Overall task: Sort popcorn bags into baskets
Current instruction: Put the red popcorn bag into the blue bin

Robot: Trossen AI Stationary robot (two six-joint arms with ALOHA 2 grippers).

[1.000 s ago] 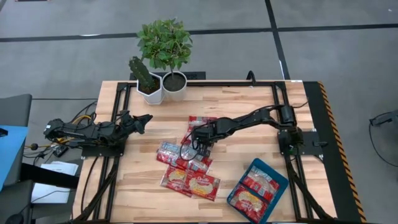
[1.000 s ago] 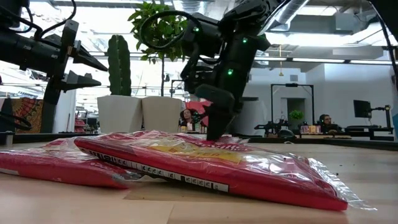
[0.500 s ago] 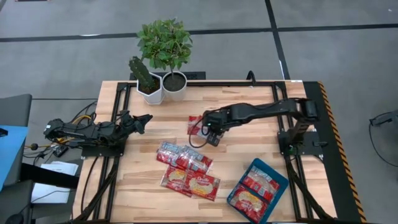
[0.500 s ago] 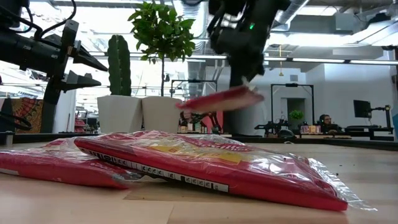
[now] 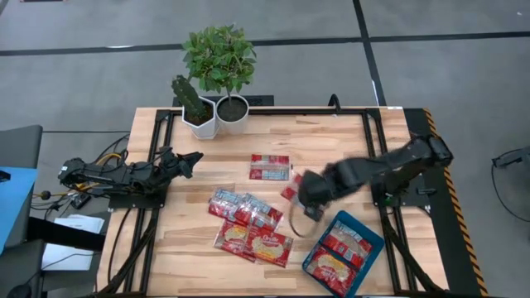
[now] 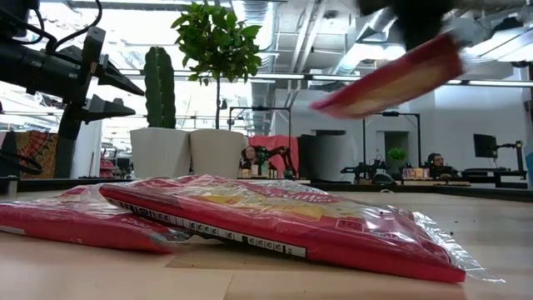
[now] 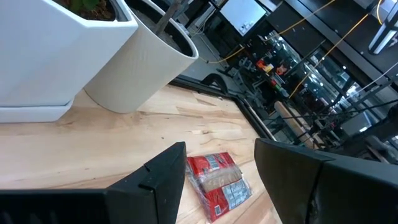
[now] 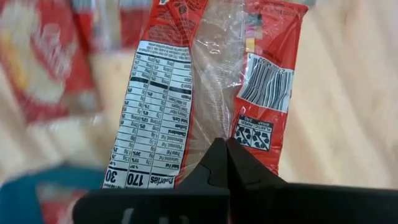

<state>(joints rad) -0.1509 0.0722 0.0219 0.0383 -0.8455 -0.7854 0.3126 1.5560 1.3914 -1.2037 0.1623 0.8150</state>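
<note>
- The wooden worktop (image 5: pixel 331 149) carries everything; directions below are read from its centre in the high view.
- The right arm reaches in from 3 o'clock, with the right claw (image 5: pixel 308 192) in the air toward 4 o'clock, just above the tray's upper-left corner.
- The left arm waits at 9 o'clock; the left claw (image 5: pixel 189 159) hangs over the wood with its fingers apart and empty.
- Two plants stand at 11 o'clock: a cactus in a white pot (image 5: pixel 201 122) and a leafy plant in a second white pot (image 5: pixel 233 114).
- One teal basket (image 5: pixel 369 231) lies at 5 o'clock, its long axis tilted diagonally; two popcorn bags (image 5: pixel 334 257) lie inside it, side by side.
- A cluster of four bags (image 5: pixel 248 225) lies at 7 o'clock, overlapping, their long axes at mixed angles.
- One lone bag (image 5: pixel 270 167) lies flat near the centre, its long axis running 9 to 3 o'clock.
- One held bag (image 8: pixel 211 87) is clamped at its edge by the right claw, fingers pinched together on the seam; its printed back faces the wrist camera and its long axis runs straight away from the fingers. In the low view it hangs tilted, well above the pile.
</note>
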